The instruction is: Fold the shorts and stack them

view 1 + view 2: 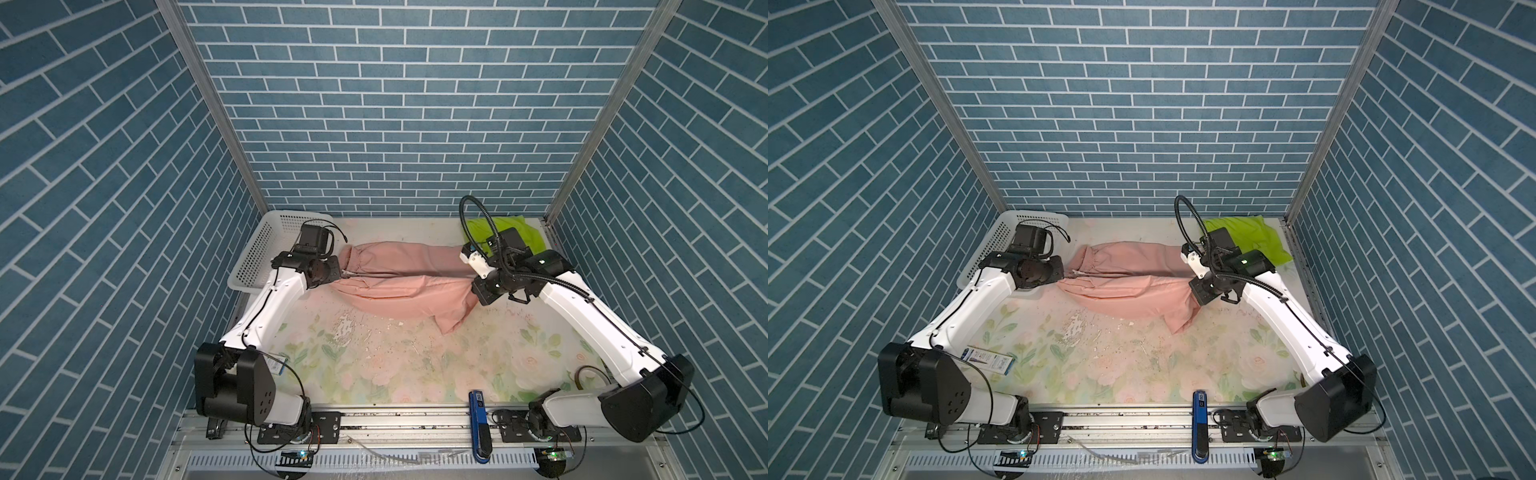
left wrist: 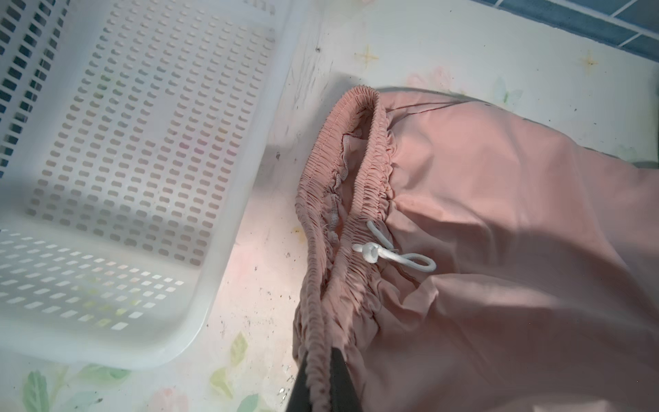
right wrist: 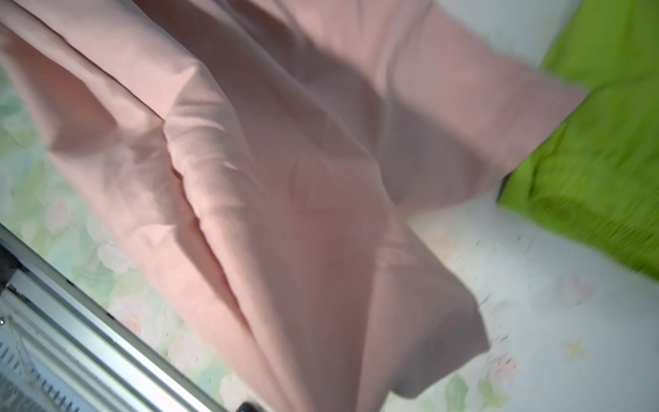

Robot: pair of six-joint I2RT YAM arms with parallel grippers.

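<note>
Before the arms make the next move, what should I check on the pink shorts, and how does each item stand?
1. Hold of left gripper on waistband of pink shorts: ok, shut.
2. Hold of right gripper on the far end: ok, shut.
3. Fabric flat and smooth: not ok, creased and sagging between the grippers.
4. Pink pair apart from green shorts: cannot tell, right arm covers the gap.
5. Basket apart from fabric: ok.

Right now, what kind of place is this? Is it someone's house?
Probably a robot test booth, not a house: brick-print walls, two robot arms bolted to a metal rail, and pink shorts stretched between them.
</note>
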